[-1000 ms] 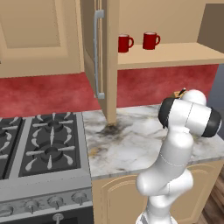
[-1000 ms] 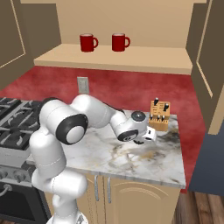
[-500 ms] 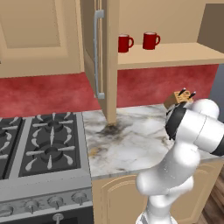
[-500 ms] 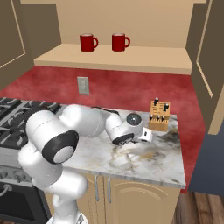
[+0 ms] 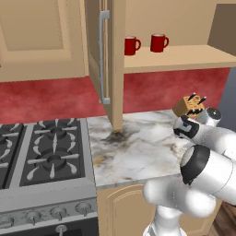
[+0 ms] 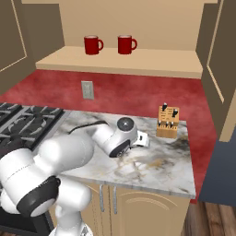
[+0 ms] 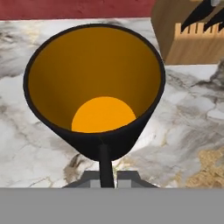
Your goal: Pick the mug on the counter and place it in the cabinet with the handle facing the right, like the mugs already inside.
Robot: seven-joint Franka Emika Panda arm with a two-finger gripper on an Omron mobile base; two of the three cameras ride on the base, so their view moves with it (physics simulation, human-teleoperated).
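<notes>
Currently, the grasp step is judged to be in hand. The black mug [image 7: 94,92] stands upright on the marble surface [image 5: 138,152], just beside the knife block [image 7: 197,35], its orange interior seen from above in the hand view.

- Gripper [image 6: 140,139]: lowered close over the mug; the handle [image 7: 103,164] runs down toward the fingers, which are set narrow about it, though whether they press on it cannot be told.
- Cabinet [image 6: 120,64]: door open, shelf bearing two red mugs [image 5: 145,44] with handles to the right and free room beside them.
- Next move, as judged: a firm hold to be confirmed, then a lift clear of the knife block and up to the shelf, handle turned right.
- Hidden or unclear: the fingers are largely cut off at the edge of the hand view; in both base views the mug is masked by the arm.
</notes>
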